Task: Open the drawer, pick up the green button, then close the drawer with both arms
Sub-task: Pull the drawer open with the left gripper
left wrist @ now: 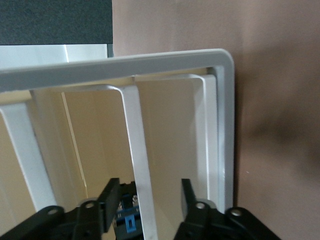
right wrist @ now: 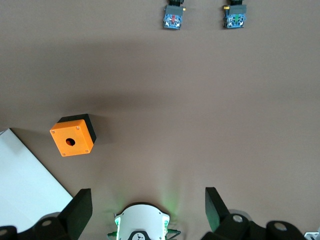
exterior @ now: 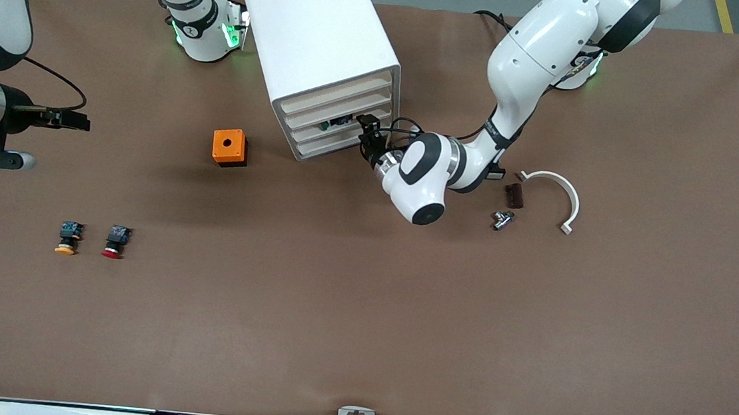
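left hand [exterior: 367, 137] fingers apart at drawer [exterior: 336, 126] front, right hand [right wrist: 145, 207] wide apart, waiting, orange box [exterior: 229, 147] near cabinet [exterior: 320, 49]

I am seeing even, bright overhead light falling on the table [exterior: 360, 314], with the arms casting soft, diffuse shadows. The cabinet [left wrist: 150, 65] is showing slightly blurred close to my left wrist camera.

A brown tabletop [exterior: 360, 314] carries a big white cabinet [exterior: 317, 36] near the robots' bases. An orange box [exterior: 229, 147] sits just beside it, nearer the camera. A yellow-capped button [exterior: 68, 238] and a red-capped button [exterior: 115, 241] lie side by side toward the right arm's end. A white curved bracket [exterior: 561, 197], a dark block [exterior: 514, 195] and a small metal fitting [exterior: 502, 218] lie toward the left arm's end.
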